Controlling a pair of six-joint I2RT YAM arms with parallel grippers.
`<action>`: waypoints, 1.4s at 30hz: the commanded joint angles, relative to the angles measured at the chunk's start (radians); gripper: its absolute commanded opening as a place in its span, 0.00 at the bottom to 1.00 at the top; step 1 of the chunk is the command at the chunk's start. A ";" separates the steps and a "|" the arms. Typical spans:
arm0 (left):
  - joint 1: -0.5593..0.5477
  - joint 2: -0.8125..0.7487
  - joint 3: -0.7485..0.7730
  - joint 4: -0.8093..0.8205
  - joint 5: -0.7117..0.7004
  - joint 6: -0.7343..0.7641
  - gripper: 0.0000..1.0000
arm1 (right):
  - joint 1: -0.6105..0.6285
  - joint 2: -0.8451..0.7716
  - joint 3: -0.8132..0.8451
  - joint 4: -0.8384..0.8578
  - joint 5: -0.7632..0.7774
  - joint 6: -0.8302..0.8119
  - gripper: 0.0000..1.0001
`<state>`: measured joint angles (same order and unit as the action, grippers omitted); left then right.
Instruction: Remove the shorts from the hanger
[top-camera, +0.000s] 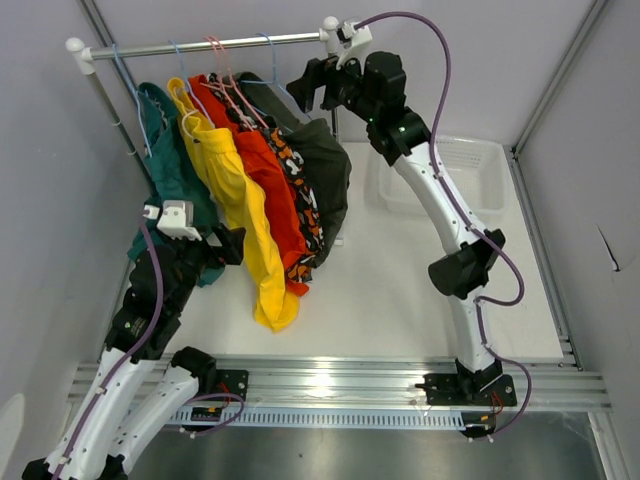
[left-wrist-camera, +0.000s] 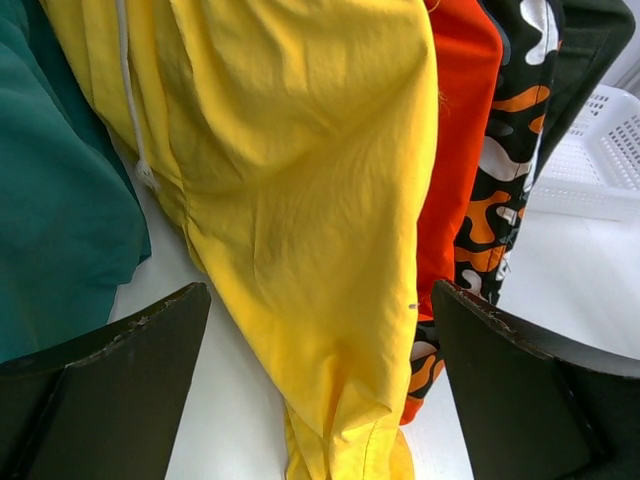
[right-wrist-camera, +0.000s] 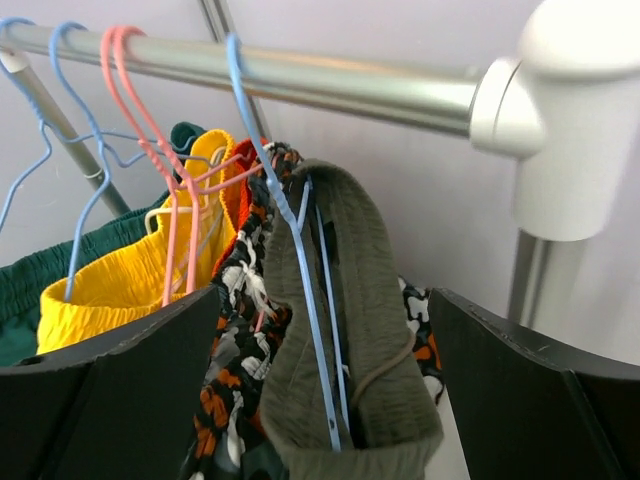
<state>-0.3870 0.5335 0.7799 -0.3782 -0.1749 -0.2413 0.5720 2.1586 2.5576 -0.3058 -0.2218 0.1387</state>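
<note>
Several shorts hang on hangers from a metal rail (top-camera: 220, 45): teal (top-camera: 170, 170), yellow (top-camera: 240, 200), red-orange (top-camera: 272, 185), orange-black-white patterned (top-camera: 300, 195) and dark olive (top-camera: 328, 165). My right gripper (top-camera: 312, 88) is up by the rail's right end, open. In the right wrist view the olive waistband (right-wrist-camera: 375, 330) and its blue hanger (right-wrist-camera: 300, 260) lie between the spread fingers (right-wrist-camera: 130, 390), untouched. My left gripper (top-camera: 236, 245) is open low at the left. It faces the yellow shorts (left-wrist-camera: 300, 180), whose leg end rests on the table.
A white plastic basket (top-camera: 470, 170) stands at the back right of the table, also seen as a mesh wall (left-wrist-camera: 600, 150). The rail's right post (right-wrist-camera: 575, 110) is close beside my right gripper. Grey walls enclose the cell.
</note>
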 joint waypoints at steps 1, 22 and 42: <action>-0.015 -0.010 -0.004 0.027 -0.037 0.030 0.99 | 0.008 0.049 0.053 0.112 -0.030 0.050 0.93; -0.039 0.558 0.720 0.111 0.350 -0.035 0.97 | 0.014 -0.908 -1.075 0.264 0.328 -0.062 0.99; -0.049 1.315 1.452 0.001 0.069 -0.225 0.93 | 0.009 -1.527 -1.682 0.100 0.368 0.145 0.99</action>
<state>-0.4274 1.8511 2.1246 -0.3347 -0.0147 -0.4232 0.5850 0.6529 0.8570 -0.1802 0.1215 0.2905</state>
